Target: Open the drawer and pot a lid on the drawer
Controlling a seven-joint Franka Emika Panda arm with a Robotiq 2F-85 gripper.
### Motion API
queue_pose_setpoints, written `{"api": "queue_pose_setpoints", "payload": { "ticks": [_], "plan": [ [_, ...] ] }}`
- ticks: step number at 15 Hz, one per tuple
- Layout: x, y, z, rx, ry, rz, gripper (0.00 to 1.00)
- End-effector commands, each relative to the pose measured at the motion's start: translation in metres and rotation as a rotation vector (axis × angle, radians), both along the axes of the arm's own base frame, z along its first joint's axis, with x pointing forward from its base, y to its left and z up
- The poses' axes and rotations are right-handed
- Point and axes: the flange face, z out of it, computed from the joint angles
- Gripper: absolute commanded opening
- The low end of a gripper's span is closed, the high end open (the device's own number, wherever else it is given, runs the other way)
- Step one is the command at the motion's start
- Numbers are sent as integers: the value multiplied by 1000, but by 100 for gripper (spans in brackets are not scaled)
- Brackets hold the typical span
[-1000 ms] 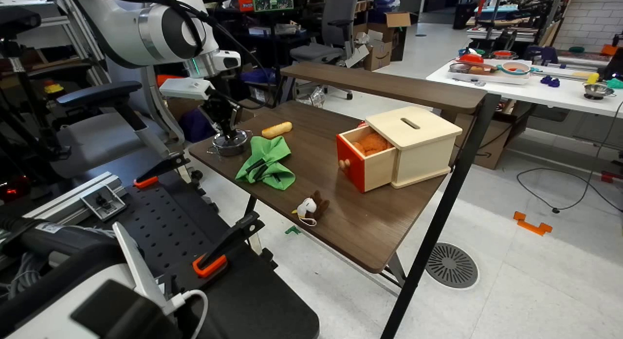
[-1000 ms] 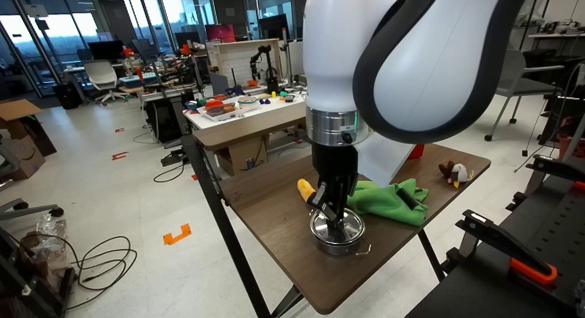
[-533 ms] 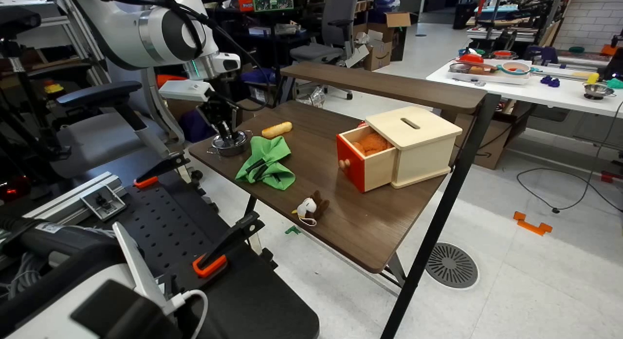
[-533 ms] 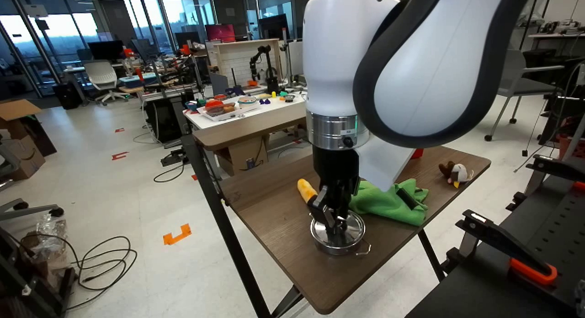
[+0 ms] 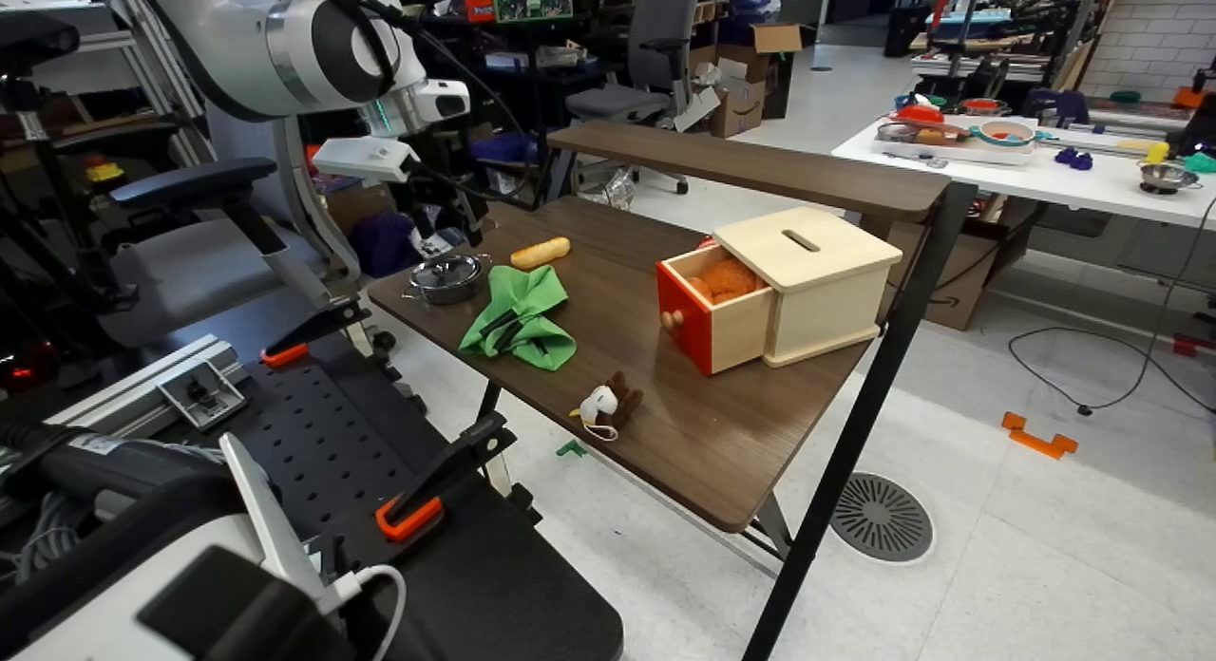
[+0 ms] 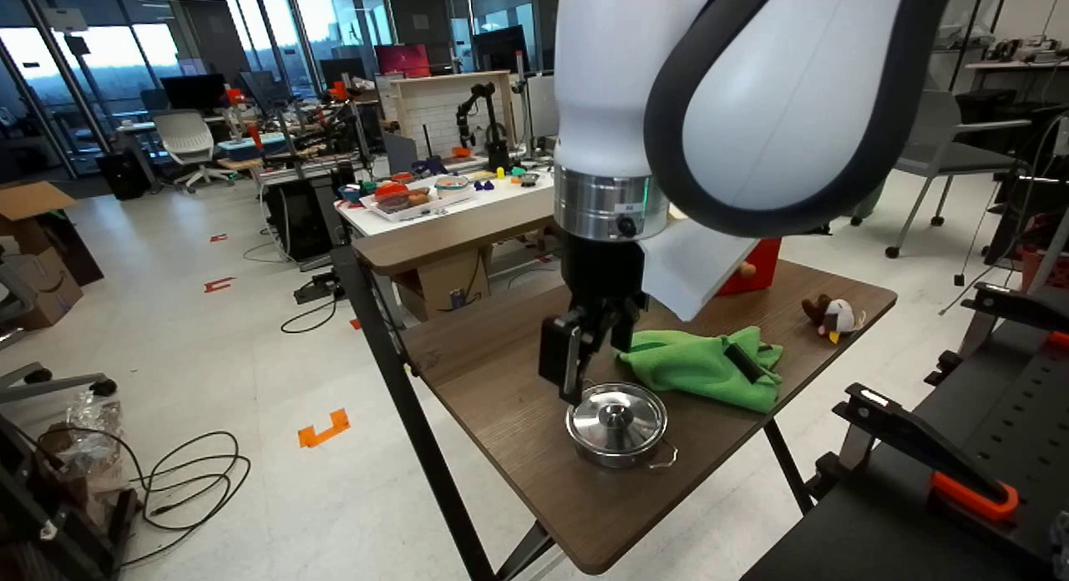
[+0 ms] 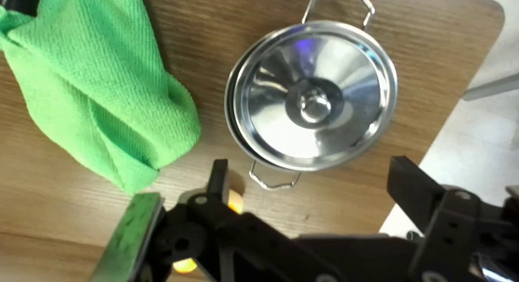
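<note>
So the drawer (image 5: 686, 319) is already pulled out, an orange fuzzy-looking thing (image 5: 730, 281) inside, so I'd call part 1 done. The lid (image 7: 315, 101) sits on the pot (image 6: 616, 459), maybe a bit off-centre, well apart from the drawer. The gripper (image 7: 310, 170) hangs just above, spread wide and holding nothing. If that lid's really meant for the drawer, I reckon grab, carry and placing are all left

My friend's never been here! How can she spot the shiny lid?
Start at the brown table and find the crumpled green cloth on it. Beside the cloth stands a small metal pot, and the lid rests on top. Unlike the cloth, the lid is a shiny silver disc with a round knob in its middle.
</note>
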Motion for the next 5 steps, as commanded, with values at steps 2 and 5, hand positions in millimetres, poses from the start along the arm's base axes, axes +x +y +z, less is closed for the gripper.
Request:
{"api": "queue_pose_setpoints", "payload": {
  "ticks": [2, 5],
  "plan": [
    [3, -7, 22, 13, -38, -5, 100],
    [1, -24, 35, -2, -50, -5, 100]
  ]
}}
